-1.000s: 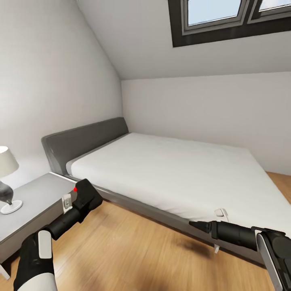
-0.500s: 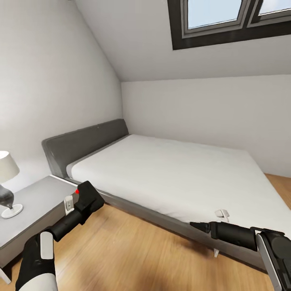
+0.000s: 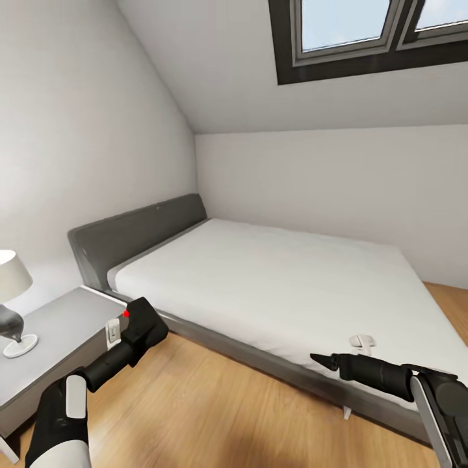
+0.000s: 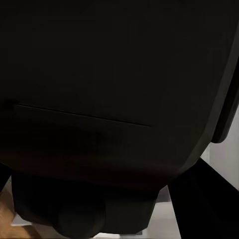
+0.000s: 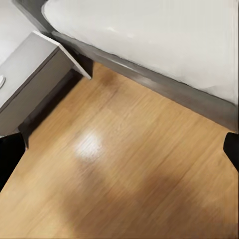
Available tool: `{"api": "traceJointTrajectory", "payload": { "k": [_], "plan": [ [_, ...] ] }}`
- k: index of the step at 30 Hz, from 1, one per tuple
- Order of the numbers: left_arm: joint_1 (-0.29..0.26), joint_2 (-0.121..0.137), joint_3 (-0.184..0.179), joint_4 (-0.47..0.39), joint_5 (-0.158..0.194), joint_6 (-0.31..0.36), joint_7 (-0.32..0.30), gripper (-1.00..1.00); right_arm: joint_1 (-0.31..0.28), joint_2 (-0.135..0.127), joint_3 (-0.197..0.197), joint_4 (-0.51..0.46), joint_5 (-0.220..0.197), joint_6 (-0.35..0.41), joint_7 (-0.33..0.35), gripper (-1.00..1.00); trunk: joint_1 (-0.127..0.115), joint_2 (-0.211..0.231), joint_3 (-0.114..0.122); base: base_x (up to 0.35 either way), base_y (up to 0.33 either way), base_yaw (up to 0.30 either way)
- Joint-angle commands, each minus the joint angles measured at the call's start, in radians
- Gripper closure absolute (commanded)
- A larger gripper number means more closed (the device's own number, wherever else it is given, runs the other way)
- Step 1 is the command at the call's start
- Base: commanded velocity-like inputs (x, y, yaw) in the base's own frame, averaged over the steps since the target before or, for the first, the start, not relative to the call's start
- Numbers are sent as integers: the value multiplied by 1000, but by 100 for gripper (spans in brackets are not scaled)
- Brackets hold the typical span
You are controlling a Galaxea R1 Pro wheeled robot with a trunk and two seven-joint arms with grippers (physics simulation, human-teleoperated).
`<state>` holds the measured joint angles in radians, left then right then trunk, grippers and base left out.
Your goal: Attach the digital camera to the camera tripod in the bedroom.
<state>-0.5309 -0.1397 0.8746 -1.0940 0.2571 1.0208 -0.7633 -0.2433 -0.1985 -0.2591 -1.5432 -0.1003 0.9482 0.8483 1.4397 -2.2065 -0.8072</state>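
Your left gripper (image 3: 133, 328) clamped on digital camera (image 3: 144, 323), near left, between nightstand (image 3: 58, 325) and bed (image 3: 273, 279). Right gripper (image 3: 325, 359) near right over floor (image 3: 214, 409); opening unclear.

Both arms are matte black with glossy white shell panels near the wrists, the left arm (image 3: 62, 416) narrowing to a slim black cylinder behind its gripper, the right arm (image 3: 416, 390) tapering through a rounded black barrel to a pointed black tip.
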Motion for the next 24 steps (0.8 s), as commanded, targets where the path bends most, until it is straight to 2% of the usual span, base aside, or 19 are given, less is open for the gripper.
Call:
{"api": "traceJointTrajectory", "payload": {
  "k": [1, 4, 5, 9, 10, 15, 16, 21, 24],
  "plan": [
    [-1, 2, 4, 5, -3, 4, -6, 100, -1, 0, 1, 0, -9, 2, -18, -100, -4, 7, 2, 0, 0, 0],
    [-1, 8, 4, 15, -4, 4, 1, 100, -1, 7, 15, 1, -10, -10, -67, -100, -16, 28, 12, 0, 0, 0],
    [-1, 10, 4, 19, -6, 4, 7, 100, -1, 15, 35, 2, -11, -14, -104, -100, -19, 35, 15, 0, 0, 0],
    [-2, 12, 4, 23, -9, 2, 35, 100, -1, 27, 87, 8, -14, -19, -181, -100, -35, 63, 27, 0, 0, 0],
    [-3, 13, 4, 25, -9, -7, 63, 100, -1, 30, 110, 21, -15, -20, -219, -100, -39, 70, 30, 0, 0, 0],
    [-3, 13, 3, 27, -2, -70, 162, 100, -1, 40, 145, 73, -15, -22, -291, -100, -58, 105, 46, 0, 0, 0],
    [-4, 12, 0, 30, 0, -101, 209, 100, -1, 52, 152, 89, -13, -23, -307, -100, -62, 112, 49, 5, 0, 0],
    [-6, 12, -24, 57, 4, -166, 332, 100, -1, 87, 161, 106, -10, -23, -328, -100, -81, 147, 65, 34, 0, 0],
    [-7, 12, -48, 65, 5, -183, 371, 100, -1, 96, 162, 106, -9, -23, -333, -100, -92, 168, 74, 62, 0, 0]
  ]
}}
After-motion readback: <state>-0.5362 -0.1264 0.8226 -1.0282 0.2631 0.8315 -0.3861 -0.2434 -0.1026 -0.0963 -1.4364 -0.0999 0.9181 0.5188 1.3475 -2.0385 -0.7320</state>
